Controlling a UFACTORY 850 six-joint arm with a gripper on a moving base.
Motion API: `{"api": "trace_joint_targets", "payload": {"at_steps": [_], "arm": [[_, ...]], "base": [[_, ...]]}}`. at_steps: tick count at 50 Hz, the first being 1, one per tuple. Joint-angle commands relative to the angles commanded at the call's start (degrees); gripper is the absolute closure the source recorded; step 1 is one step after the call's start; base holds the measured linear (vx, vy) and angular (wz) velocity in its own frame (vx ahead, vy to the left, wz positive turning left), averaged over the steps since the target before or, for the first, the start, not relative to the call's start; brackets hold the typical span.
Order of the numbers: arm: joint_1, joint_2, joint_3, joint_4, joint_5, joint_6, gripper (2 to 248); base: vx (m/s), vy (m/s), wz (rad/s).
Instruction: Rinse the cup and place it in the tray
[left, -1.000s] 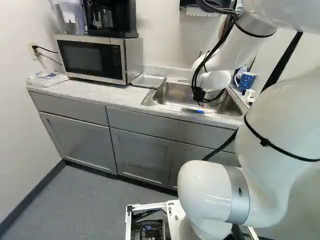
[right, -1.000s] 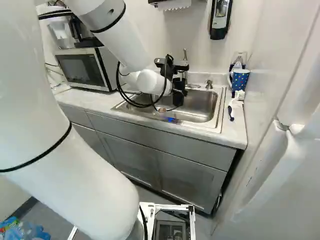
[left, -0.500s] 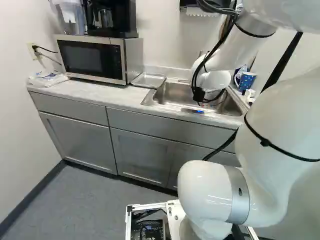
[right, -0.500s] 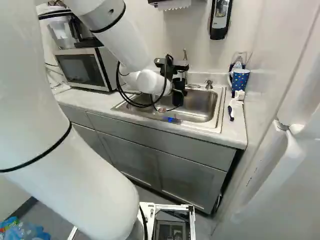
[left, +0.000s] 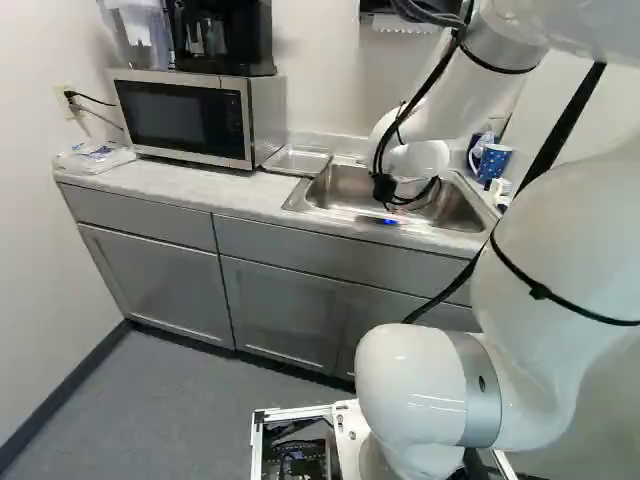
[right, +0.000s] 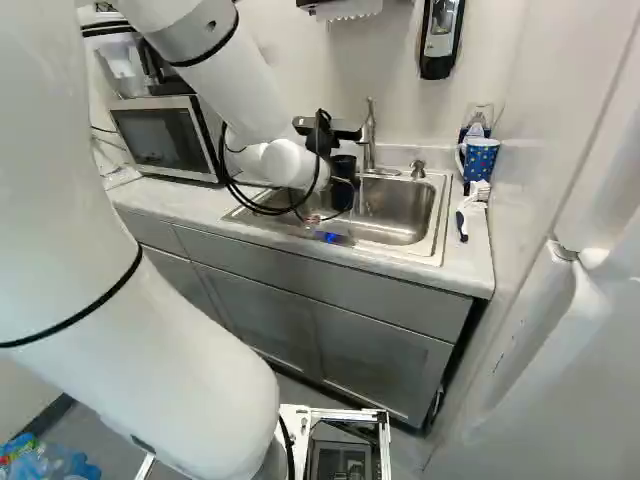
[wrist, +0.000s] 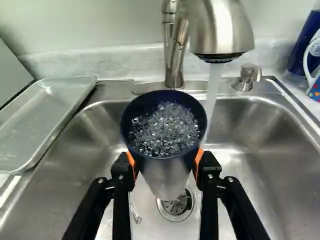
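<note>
- Navy cup (wrist: 162, 176): held above the sink (wrist: 270, 200), mouth up, bubbly water showing inside.
- Gripper (wrist: 165, 162): closed on the cup, orange pads (wrist: 199, 157) bearing on opposite sides. Grip appears sound; squeeze force cannot be judged.
- Faucet (wrist: 220, 30): running. Stream (wrist: 214, 90) passes just beside the rim, apparently missing the mouth.
- Step in hand, as judged: rinsing, with the cup filled and its contents due to be tipped out. Placing remains undone.
- Risk, slipping: wet walls and the weight of water could let the cup slide through the pads, most likely during a fast tilt. It would drop towards the drain (wrist: 176, 202).
- Risk, collision: the spout stands close above and beside the rim; lifting or turning before moving clear could knock it.
- Risk, spillage: carrying the cup across unemptied could slop water over the counter and into the tray (wrist: 47, 107), beside the sink.
- Risk, placement: the tray's raised edge could catch the base if the approach is low, and the microwave (left: 185, 118) close by limits room for the wrist.
</note>
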Motion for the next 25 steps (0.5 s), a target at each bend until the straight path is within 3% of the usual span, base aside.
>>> {"api": "trace_joint_targets", "payload": {"at_steps": [25], "arm": [[4.78,0.99,0.95,0.0,0.0,0.0,126]], "base": [[0.0,0.0,0.0]]}}
